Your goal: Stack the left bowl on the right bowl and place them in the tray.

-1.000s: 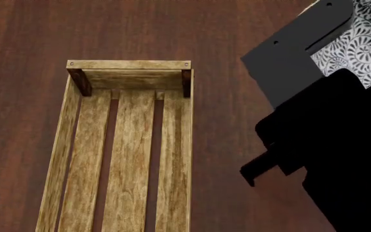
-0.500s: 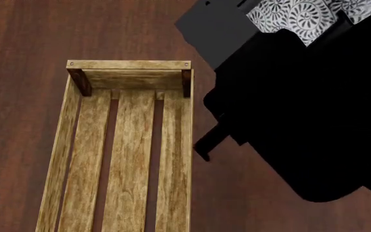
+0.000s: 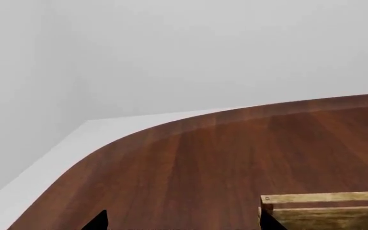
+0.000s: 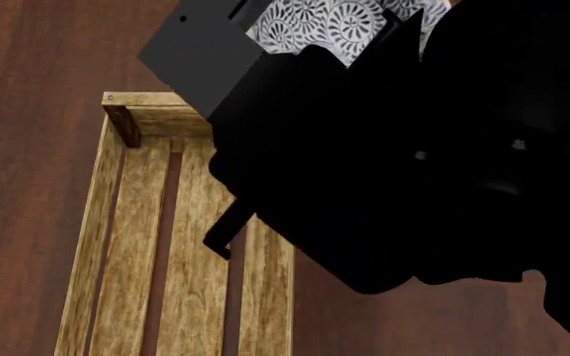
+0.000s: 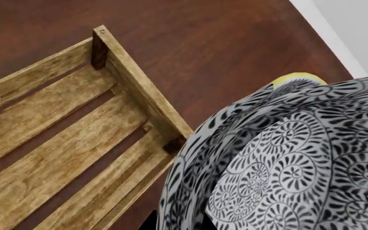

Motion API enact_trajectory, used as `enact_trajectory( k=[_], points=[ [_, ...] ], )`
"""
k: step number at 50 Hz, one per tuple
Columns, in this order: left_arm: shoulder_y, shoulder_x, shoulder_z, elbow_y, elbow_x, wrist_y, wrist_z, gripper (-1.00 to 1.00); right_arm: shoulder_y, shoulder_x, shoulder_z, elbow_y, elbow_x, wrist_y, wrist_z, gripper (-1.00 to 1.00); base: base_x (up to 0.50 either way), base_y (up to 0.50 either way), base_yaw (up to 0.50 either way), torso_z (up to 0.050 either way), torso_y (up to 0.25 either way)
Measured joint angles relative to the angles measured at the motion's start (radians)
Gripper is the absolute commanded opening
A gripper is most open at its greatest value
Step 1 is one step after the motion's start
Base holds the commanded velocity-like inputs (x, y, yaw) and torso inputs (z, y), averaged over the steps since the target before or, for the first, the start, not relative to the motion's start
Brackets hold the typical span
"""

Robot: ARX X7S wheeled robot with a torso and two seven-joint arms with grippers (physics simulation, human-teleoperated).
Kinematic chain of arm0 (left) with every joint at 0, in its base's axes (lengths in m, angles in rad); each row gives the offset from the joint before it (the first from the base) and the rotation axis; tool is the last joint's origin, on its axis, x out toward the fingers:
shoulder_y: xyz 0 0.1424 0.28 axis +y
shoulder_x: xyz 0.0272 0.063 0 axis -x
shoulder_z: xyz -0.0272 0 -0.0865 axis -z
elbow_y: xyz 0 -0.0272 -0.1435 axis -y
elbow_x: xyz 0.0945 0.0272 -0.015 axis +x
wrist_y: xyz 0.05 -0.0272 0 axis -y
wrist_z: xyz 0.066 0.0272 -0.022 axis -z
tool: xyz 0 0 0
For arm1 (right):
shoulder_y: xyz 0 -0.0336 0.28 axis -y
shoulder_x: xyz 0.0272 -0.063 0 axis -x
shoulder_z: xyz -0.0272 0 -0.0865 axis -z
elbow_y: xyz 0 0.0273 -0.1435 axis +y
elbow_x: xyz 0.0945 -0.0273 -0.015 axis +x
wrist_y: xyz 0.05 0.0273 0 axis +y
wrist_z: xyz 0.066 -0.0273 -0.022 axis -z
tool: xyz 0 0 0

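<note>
My right gripper (image 5: 176, 223) is shut on the rim of the black-and-white patterned bowls (image 5: 286, 163), which look nested one inside the other. In the head view the bowls (image 4: 325, 22) show above my black right arm (image 4: 414, 170), which hangs over the far right corner of the tray (image 4: 127, 222). The pale wooden tray (image 5: 56, 143) lies below and beside the bowls, and nothing shows inside it. My left gripper (image 3: 182, 226) is open and empty, low over the table, with the tray's corner (image 3: 325, 203) just beside one fingertip.
The dark wooden table (image 4: 38, 59) has a rounded edge (image 3: 107, 143) with a white floor beyond it. The yellow rim of a patterned bowl peeks out near the table's edge.
My right arm has moved left with the bowls, from right of the tray to over its far right corner. The tray has not moved.
</note>
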Motion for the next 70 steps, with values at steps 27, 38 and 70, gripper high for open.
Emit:
enact_trajectory(
  k=[27,38,70],
  points=[
    [0.009,-0.003,-0.016,-0.007,-0.007,0.011,-0.005,1.0,-0.02,-0.151,-0.088,0.003,-0.115,-0.088,-0.127,-1.0,0.0,0.0,0.0,0.0,0.001],
    [0.02,-0.005,-0.047,-0.012,-0.024,0.017,-0.009,1.0,-0.032,-0.194,-0.114,0.006,-0.137,-0.113,-0.151,-1.0,0.0,0.0,0.0,0.001,0.001],
    [0.043,-0.015,-0.105,-0.016,-0.058,0.03,-0.013,1.0,-0.114,-0.29,-0.181,0.028,-0.19,-0.193,-0.156,-1.0,0.0,0.0,0.0,0.0,0.001]
  ],
)
